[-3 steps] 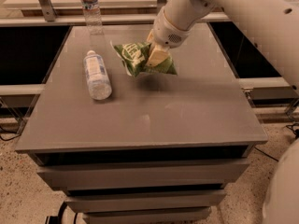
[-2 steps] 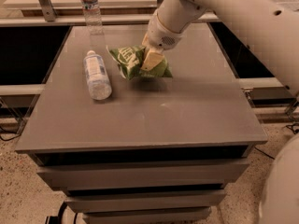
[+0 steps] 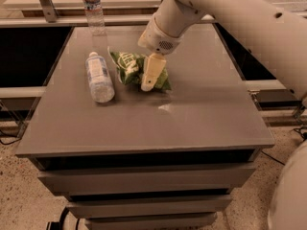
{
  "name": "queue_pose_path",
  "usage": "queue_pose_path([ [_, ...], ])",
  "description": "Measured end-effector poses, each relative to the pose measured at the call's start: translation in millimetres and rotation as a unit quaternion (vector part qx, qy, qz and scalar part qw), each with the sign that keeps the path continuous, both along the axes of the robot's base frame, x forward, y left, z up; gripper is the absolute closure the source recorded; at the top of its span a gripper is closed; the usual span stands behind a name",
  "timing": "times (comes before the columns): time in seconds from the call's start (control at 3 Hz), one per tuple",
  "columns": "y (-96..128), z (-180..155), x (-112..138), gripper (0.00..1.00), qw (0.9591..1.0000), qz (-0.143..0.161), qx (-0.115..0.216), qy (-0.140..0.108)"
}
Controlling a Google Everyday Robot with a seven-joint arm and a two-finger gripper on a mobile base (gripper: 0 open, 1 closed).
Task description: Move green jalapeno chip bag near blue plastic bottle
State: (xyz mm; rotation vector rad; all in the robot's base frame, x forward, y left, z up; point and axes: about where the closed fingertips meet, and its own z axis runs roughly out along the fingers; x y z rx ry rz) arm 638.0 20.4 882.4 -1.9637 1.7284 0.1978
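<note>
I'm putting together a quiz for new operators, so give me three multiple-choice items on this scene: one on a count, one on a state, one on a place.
1. How many bottles show?
A. one
B. two
C. three

2. The blue plastic bottle is:
A. upright
B. lying on its side
C. held in the air

3. The pincer is:
A. at the green jalapeno chip bag
B. on that bottle's cap
C. down by the floor

Key:
1. B: one bottle lies on the table, and a standing bottle is at the back.
2. B: its whole length rests flat on the tabletop.
3. A: it sits against the bag's end farther from the lying bottle.
</note>
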Motion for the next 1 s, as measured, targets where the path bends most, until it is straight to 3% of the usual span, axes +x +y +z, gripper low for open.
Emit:
queue_pose_path([
  [0.33,-11,11,-12,0.0,1.0,0.006,-0.004,-0.005],
  [0.67,-58,34,-30,0.0,1.0,-0.004,0.0,-0.001],
  [1.0,-60,35,-30,0.0,1.0,-0.005,0.0,-0.001],
])
